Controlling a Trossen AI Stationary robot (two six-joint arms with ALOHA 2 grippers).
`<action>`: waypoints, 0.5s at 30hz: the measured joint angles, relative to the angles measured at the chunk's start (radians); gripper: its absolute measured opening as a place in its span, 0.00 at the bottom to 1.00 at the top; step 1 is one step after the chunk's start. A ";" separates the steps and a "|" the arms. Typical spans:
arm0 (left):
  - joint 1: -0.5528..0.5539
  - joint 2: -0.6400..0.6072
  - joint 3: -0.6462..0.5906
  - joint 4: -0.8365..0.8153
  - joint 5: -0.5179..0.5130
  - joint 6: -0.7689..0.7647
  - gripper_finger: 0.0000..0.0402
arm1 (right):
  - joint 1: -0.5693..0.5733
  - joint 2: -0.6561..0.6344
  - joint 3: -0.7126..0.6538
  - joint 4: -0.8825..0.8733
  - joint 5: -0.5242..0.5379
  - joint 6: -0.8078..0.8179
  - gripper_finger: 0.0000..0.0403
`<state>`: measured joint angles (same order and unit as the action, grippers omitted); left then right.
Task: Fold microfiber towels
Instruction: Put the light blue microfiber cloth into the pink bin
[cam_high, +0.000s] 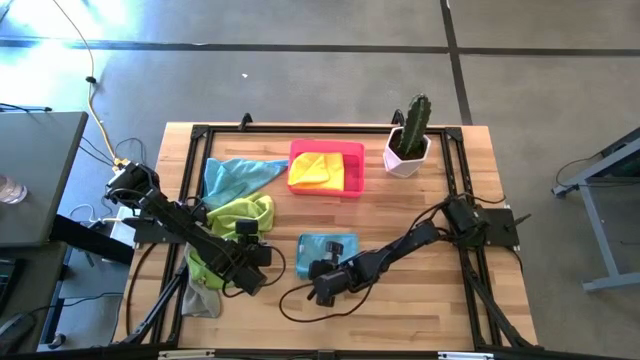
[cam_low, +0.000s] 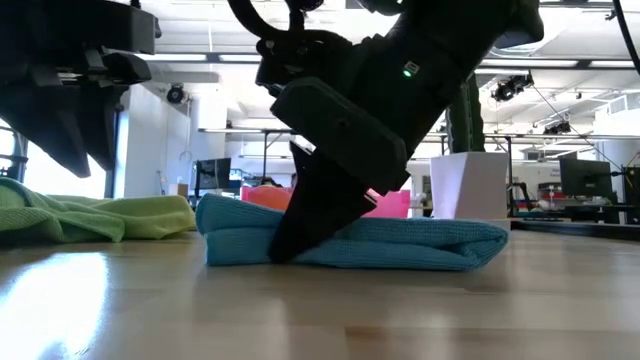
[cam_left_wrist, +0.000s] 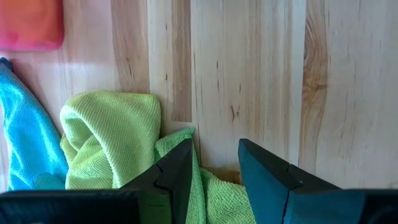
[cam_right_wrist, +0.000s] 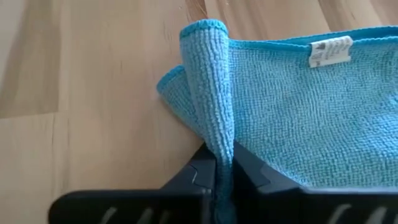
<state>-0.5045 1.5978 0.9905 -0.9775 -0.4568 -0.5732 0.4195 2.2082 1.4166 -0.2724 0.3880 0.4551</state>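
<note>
Table: wooden plank table (cam_high: 420, 300) with a black frame, standing on a grey floor; I see an open workshop room beyond it in the low view.
Right hand: my right hand (cam_high: 322, 292) sits low at the near edge of the folded blue towel (cam_high: 327, 252), fingers (cam_right_wrist: 252, 174) pinched together on a raised fold of its corner.
Folded blue towel: lies near the table's middle, doubled over in layers, white label (cam_right_wrist: 330, 50) facing up.
Left hand: my left hand (cam_high: 252, 283) hovers over the table's left side, fingers (cam_left_wrist: 264, 171) apart at a middling gap, gripping nothing.
Green towels: crumpled lime green towels (cam_high: 235, 225) lie beneath and beside the left arm.
Second blue towel: spread loosely (cam_high: 235, 175) toward the far left.
Grey towel: small bunch (cam_high: 200, 300) at the near left edge.
Pink tray: pink tray (cam_high: 352, 180) at the far middle, holding a yellow towel (cam_high: 313, 170).
Cactus: potted cactus (cam_high: 412, 125) in a white pot, just right of the tray.
</note>
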 joint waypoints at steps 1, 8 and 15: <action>0.000 0.000 0.000 0.000 0.001 0.000 0.30 | 0.000 -0.003 -0.001 -0.001 -0.004 0.011 0.03; 0.000 0.000 0.000 -0.007 0.073 0.000 0.30 | -0.057 -0.088 -0.011 -0.052 -0.211 0.038 0.01; -0.001 0.000 0.000 -0.027 0.138 0.000 0.30 | -0.165 -0.234 -0.008 -0.085 -0.401 -0.021 0.00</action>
<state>-0.5053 1.5978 0.9905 -1.0046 -0.3188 -0.5732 0.2540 1.9742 1.4090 -0.3577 -0.0132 0.4337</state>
